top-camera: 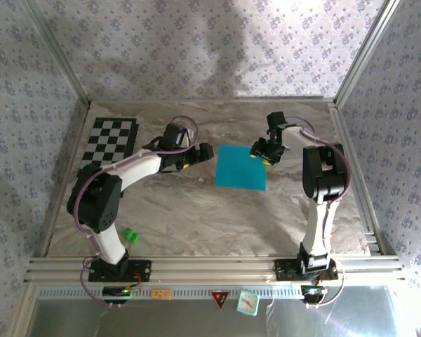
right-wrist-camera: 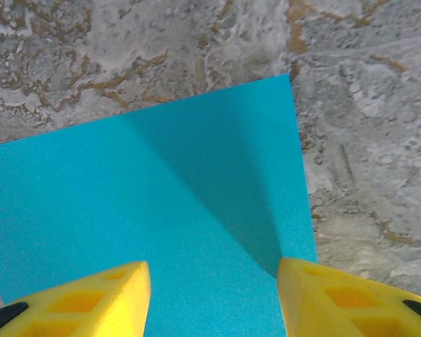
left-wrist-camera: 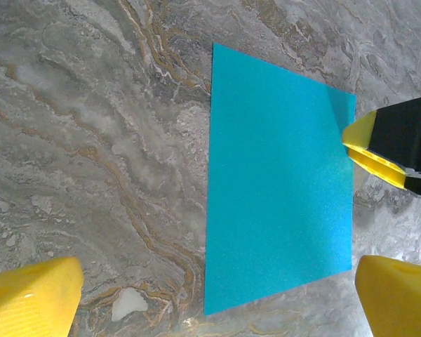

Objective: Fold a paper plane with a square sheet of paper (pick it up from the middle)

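The square sheet of paper [top-camera: 240, 167] lies flat and uncreased on the marble table, bright cyan-blue. My left gripper [top-camera: 205, 153] hovers just off its left edge, jaws wide open; in the left wrist view the gripper [left-wrist-camera: 217, 302] straddles a corner of the sheet [left-wrist-camera: 281, 203] with nothing between its fingers. My right gripper [top-camera: 261, 153] is at the sheet's far right corner, and its yellow fingers [left-wrist-camera: 379, 144] reach over that edge. In the right wrist view the gripper [right-wrist-camera: 214, 298] stands open, both tips low over the sheet [right-wrist-camera: 161, 196], one by its edge.
A black-and-white checkerboard mat [top-camera: 111, 139] lies at the back left. A small green block [top-camera: 131, 234] sits near the left arm's base. Aluminium rails [top-camera: 210, 265] border the table, with patterned walls behind and beside it.
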You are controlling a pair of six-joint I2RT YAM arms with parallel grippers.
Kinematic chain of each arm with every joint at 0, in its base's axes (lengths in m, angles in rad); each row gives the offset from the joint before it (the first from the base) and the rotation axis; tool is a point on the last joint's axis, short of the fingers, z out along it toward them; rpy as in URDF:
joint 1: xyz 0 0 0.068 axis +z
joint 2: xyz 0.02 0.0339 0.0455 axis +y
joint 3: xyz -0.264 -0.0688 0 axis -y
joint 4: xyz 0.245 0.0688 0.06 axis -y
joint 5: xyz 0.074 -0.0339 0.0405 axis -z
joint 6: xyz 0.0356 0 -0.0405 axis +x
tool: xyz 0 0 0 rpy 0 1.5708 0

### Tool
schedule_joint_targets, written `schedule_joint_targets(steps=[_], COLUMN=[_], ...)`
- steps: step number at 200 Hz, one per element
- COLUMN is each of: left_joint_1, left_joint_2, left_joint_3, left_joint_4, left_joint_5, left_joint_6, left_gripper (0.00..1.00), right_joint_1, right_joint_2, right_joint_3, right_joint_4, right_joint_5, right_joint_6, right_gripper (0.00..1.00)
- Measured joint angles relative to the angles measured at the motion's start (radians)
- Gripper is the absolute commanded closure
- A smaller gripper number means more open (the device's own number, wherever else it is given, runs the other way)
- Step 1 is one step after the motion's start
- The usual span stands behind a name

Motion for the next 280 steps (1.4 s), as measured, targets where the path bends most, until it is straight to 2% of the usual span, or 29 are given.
schedule_joint_targets(steps=[31, 65, 82, 103, 123, 141, 157, 178, 225, 280], left_joint_1=[-0.005, -0.019, -0.028, -0.051, -0.081, -0.116, -0.149, -0.185, -0.215, -0.219], left_joint_2=[0.016, 0.024, 0.032, 0.048, 0.079, 0.129, 0.186, 0.270, 0.425, 0.541], left_joint_3=[0.027, 0.042, 0.051, 0.085, 0.154, 0.247, 0.341, 0.457, 0.639, 0.814], left_joint_4=[-0.027, -0.077, -0.118, -0.205, -0.289, -0.365, -0.438, -0.529, -0.691, -0.806], left_joint_5=[-0.005, -0.035, -0.072, -0.132, -0.185, -0.229, -0.256, -0.275, -0.312, -0.339], left_joint_6=[0.000, 0.001, 0.008, 0.032, 0.071, 0.118, 0.167, 0.227, 0.319, 0.366], left_gripper=[0.00, 0.01, 0.01, 0.01, 0.01, 0.01, 0.01, 0.01, 0.05, 0.05], right_joint_1=[0.058, 0.182, 0.233, 0.241, 0.192, 0.120, 0.060, 0.006, -0.021, -0.020], right_joint_2=[-0.011, -0.086, -0.115, -0.153, -0.192, -0.233, -0.272, -0.307, -0.328, -0.329], right_joint_3=[-0.034, -0.162, -0.213, -0.266, -0.277, -0.278, -0.293, -0.321, -0.362, -0.364], right_joint_4=[0.040, 0.175, 0.243, 0.286, 0.290, 0.290, 0.293, 0.287, 0.266, 0.261], right_joint_5=[0.033, 0.048, 0.037, 0.018, 0.017, 0.022, 0.032, 0.054, 0.129, 0.148], right_joint_6=[0.094, 0.313, 0.408, 0.462, 0.453, 0.417, 0.365, 0.302, 0.192, 0.150], right_gripper=[0.50, 0.51, 0.51, 0.47, 0.42, 0.34, 0.23, 0.01, 0.01, 0.01])
